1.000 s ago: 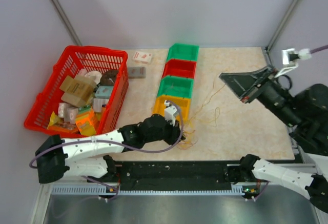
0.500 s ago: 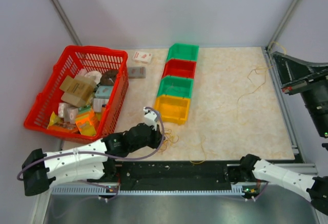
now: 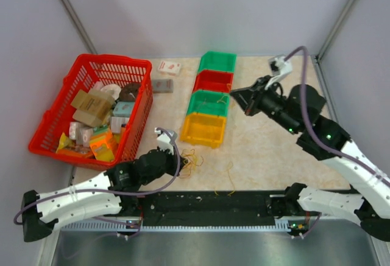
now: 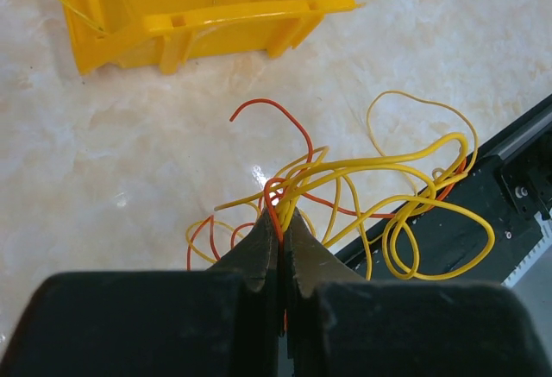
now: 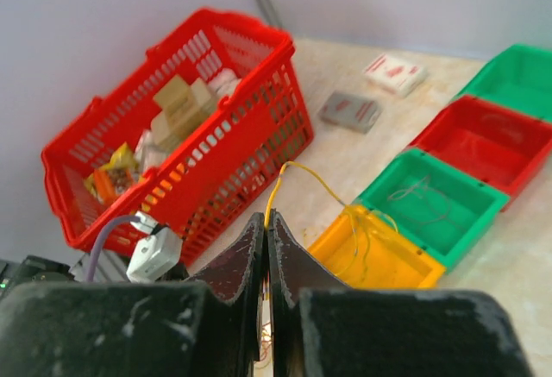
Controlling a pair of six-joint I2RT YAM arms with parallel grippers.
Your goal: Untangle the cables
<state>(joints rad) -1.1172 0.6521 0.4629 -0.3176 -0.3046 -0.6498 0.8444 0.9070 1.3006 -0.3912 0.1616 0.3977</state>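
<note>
The cables [image 4: 379, 196] are a tangle of yellow and orange-red loops on the table just in front of the yellow bin [image 4: 207, 10]. My left gripper [image 4: 283, 218] is shut on a bunch of these strands, and loops spill right over the black front rail. From above, this tangle [image 3: 195, 160] lies at the left gripper [image 3: 181, 158] near the front edge. My right gripper [image 5: 267, 218] is shut on a single yellow cable [image 5: 297, 170] that hangs in the air. It hovers over the bin row [image 3: 233, 93].
A row of bins stands mid-table: yellow [image 3: 204, 129], green [image 3: 209, 103], red [image 3: 213, 81], green [image 3: 218, 62]. A red basket [image 3: 138, 120] full of packages sits left. Two small packets [image 3: 169, 67] [image 3: 162, 86] lie beside it. Loose yellow strands [image 3: 230, 172] lie near the front rail.
The left gripper closed on the tangle and drew it back toward the near left. The right arm swung from the right edge back over the bins, a yellow cable still in its jaws.
</note>
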